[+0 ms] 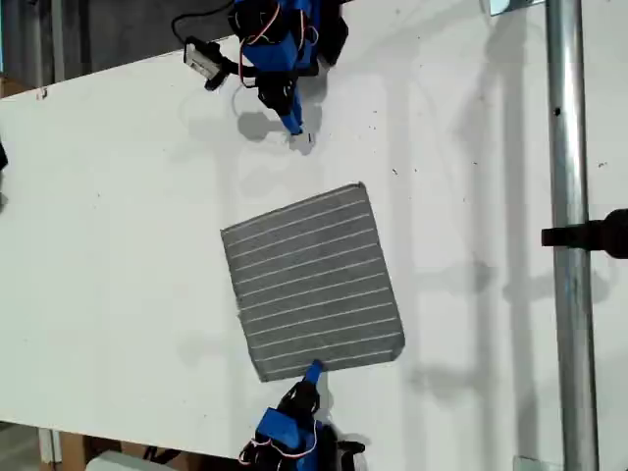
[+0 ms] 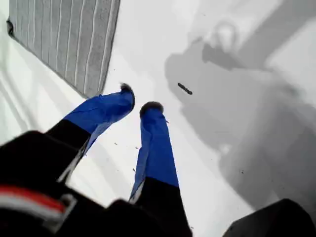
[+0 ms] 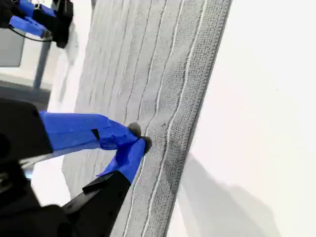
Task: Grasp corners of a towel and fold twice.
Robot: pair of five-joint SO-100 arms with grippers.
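Exterior view, left to right. The white table (image 1: 108,294) fills most of the picture. Near the middle lies the towel (image 1: 312,283), a gray cloth with thin white stripes, spread flat in one layer and turned slightly askew to the table's edges. All four of its corners rest on the table; the far corner (image 1: 361,188) points toward the top of this view.

Above the towel in this view, my first gripper (image 1: 294,126) hangs over bare table, apart from the cloth. In the first wrist view its two blue fingers (image 2: 104,111) stand a small gap apart with nothing between them (image 2: 138,102); the towel's edge (image 2: 74,44) lies just beyond the tips, not touched.

Below the towel in this view, my second gripper (image 1: 313,371) meets the cloth's near edge. In the second wrist view its blue tips (image 3: 139,139) are pressed together right on the towel (image 3: 148,74) just inside the hemmed border. Whether a fold of cloth is pinched between them or they only press on its surface, I cannot tell. The first arm (image 3: 39,22) shows small beyond the towel's far side.

At the exterior view's right, a metal pole (image 1: 571,235) runs from top to bottom, with a black clamp (image 1: 594,235) on it.
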